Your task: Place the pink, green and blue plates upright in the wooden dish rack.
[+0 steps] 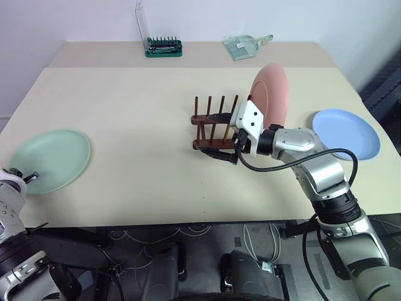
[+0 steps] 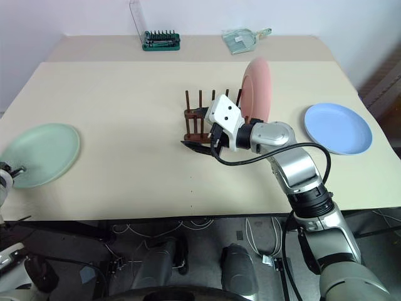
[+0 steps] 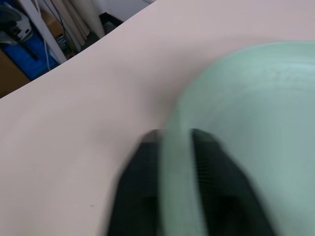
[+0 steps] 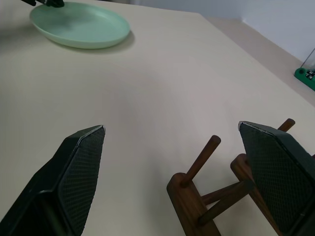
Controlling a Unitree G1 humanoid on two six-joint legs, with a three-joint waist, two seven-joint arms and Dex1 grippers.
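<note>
The mint green plate (image 1: 51, 160) lies flat at the table's far left. My left gripper (image 1: 25, 176) is shut on its near rim, and in the left wrist view one black finger sits on each side of the green plate's rim (image 3: 174, 147). The pink plate (image 1: 270, 94) stands upright at the right end of the wooden dish rack (image 1: 202, 120). To the right of the rack, the blue plate (image 1: 346, 133) rests flat on the table. My right gripper (image 1: 220, 137) is open at the rack's near side, its fingers straddling the rack's end pegs (image 4: 199, 157) and holding nothing.
A green tool case (image 1: 164, 45) with a clear lid and a clear scoop-like item (image 1: 245, 46) sit at the table's back edge. The table's front edge (image 1: 188, 221) runs just below both arms. Bare tabletop lies between the green plate and the rack.
</note>
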